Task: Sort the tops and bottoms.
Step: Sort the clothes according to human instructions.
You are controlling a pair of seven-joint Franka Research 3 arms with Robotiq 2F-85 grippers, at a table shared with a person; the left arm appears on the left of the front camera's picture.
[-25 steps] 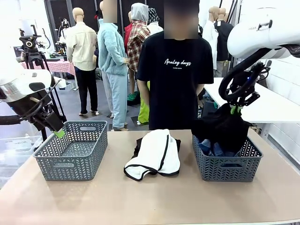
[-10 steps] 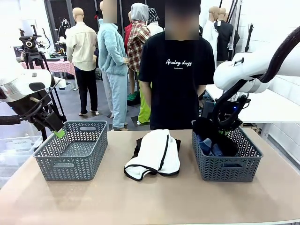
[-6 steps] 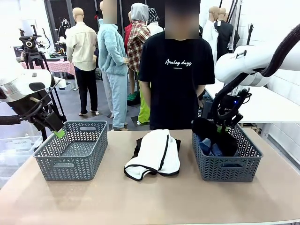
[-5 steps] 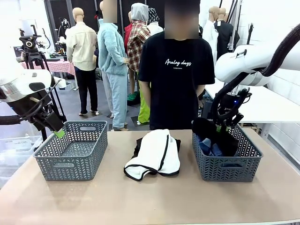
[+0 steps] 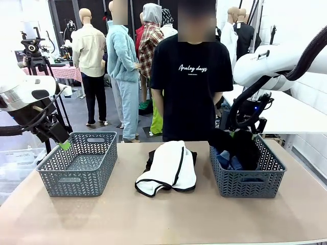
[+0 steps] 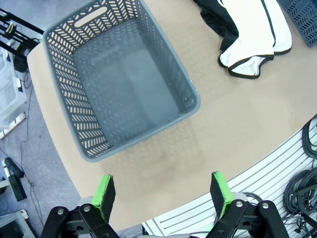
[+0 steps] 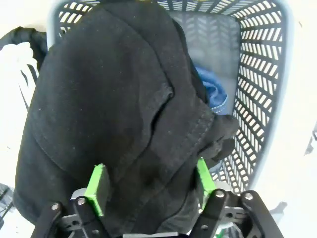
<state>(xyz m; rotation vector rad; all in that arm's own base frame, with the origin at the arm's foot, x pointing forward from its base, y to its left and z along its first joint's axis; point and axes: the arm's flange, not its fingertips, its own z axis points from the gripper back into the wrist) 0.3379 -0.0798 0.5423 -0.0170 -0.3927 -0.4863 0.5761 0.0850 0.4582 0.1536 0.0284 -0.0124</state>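
— Where does the right gripper (image 7: pixel 151 181) stand?

— Over the grey plastic lattice basket on the right (image 5: pixel 245 186). That is three o'clock on the tan table (image 5: pixel 163 219), taking twelve as the far side where the person in a black printed T-shirt (image 5: pixel 191 87) stands. Its green pads are spread wide. A crumpled black soft garment (image 7: pixel 109 99) lies under and between them. From the wrist camera the cloth fills the gap, and I cannot tell whether either pad presses on it.

— So where does that garment lie?

— Heaped in that basket, with one edge draped over the rim on the nine o'clock side. A blue denim piece (image 7: pixel 213 91) lies beneath it and shows beside the black heap, towards three o'clock.

— And the other clothes?

— At the table's centre, between the two baskets. A white garment with black edging (image 5: pixel 171 166) lies folded on top of a second black piece (image 5: pixel 152 155). That black piece peeks out along the white one's far edge and at its ten o'clock corner. Both rest on the table, apart from either basket.

— The left gripper (image 6: pixel 163 191)?

— Fingers spread wide, with just the table's edge seen between them from its wrist camera. It hangs at nine o'clock, by the near side of the grey plastic lattice basket on the left (image 6: pixel 64 99). That basket's bare grey floor shows from above.
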